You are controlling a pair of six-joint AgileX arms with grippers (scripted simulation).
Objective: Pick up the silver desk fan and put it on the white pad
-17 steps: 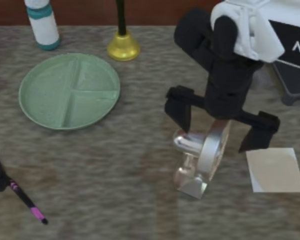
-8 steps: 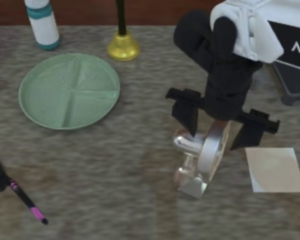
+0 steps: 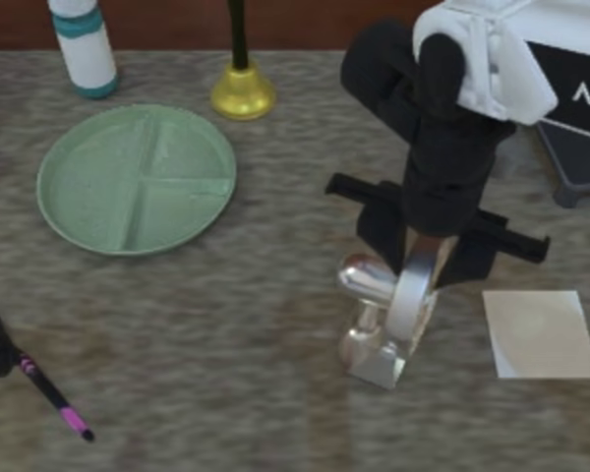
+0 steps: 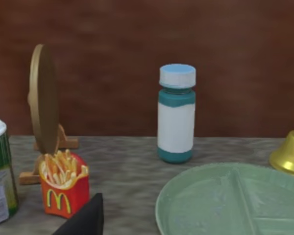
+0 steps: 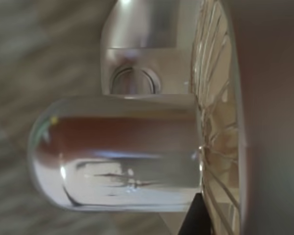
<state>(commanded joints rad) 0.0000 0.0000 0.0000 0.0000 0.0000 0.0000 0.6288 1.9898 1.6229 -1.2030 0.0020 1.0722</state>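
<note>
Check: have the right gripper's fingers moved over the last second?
Yes. The right gripper has closed its fingers inward onto the silver desk fan; a second ago they were spread wide, one reaching almost over the white pad.

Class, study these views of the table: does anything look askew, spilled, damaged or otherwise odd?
Nothing stands out. The fan stands upright on its base, apart from the white pad, with the right gripper closed around its ring. The green plate, bell and bottle all sit upright and intact; nothing is spilled.
</note>
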